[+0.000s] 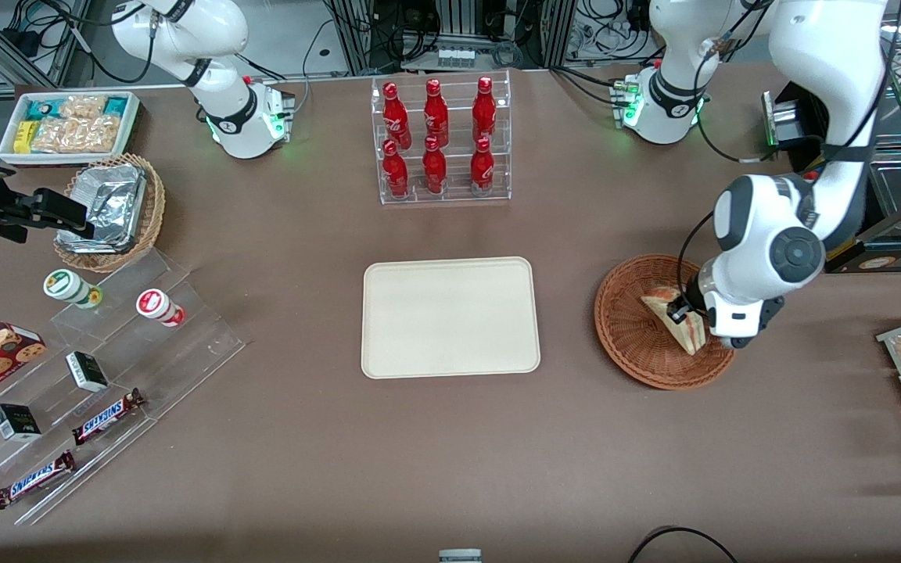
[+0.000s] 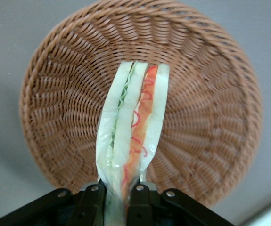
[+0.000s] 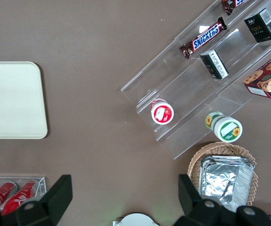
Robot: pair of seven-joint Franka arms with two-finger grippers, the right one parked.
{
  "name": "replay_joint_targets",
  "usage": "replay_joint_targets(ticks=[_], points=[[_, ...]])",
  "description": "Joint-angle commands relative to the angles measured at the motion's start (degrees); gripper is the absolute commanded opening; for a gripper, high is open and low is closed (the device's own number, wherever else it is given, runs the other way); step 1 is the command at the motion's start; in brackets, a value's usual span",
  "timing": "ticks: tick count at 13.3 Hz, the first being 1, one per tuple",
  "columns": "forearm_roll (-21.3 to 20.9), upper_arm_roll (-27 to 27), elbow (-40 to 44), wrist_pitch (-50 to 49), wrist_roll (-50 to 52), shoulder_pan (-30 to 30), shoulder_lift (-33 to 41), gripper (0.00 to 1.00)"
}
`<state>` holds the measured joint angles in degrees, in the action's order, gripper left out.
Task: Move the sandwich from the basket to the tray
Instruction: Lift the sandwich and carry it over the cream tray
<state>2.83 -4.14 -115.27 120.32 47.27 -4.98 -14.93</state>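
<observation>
A: Claw?

B: Gripper (image 1: 685, 311) sits low over the basket (image 1: 630, 328), black fingers (image 2: 92, 203) pinched onto the narrow end of the sandwich (image 2: 133, 136). Clamped on it, not wide.

A: Sandwich shape?

B: Triangular wedge in glossy clear wrap, pale bread slabs, a green layer and a red-orange layer along the cut edge. It stretches away from the fingertips across the basket's bowl. In the front view the wedge (image 1: 673, 317) is still inside the rim, partly under the white wrist.

A: Basket?

B: Round, shallow, reddish-brown wicker, tight ribbed weave fanning out from the centre. Directly under the claw.

A: Tray?

B: Tray (image 1: 450, 317) is flat, cream-beige, matte, a rounded-corner rectangle with a low rim. Well apart from the claw, toward the parked arm's end of the table, on brown tabletop (image 1: 450, 453).

A: Anything near?

B: Clear acrylic rack of red bottles (image 1: 439, 141), farther from the front camera than the tray.
</observation>
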Motion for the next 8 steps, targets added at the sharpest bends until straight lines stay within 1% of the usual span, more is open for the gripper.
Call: replay_joint_targets(ticks=[1, 6, 8], points=[[1.0, 0.2, 7.4, -5.6, -2.1, -2.7, -1.3, 0.0], [1.0, -0.2, 12.8, -5.6, -3.2, -11.3, -5.6, 0.0], [1.2, -1.4, 16.3, -5.4, -4.7, -14.3, -8.4, 0.0]])
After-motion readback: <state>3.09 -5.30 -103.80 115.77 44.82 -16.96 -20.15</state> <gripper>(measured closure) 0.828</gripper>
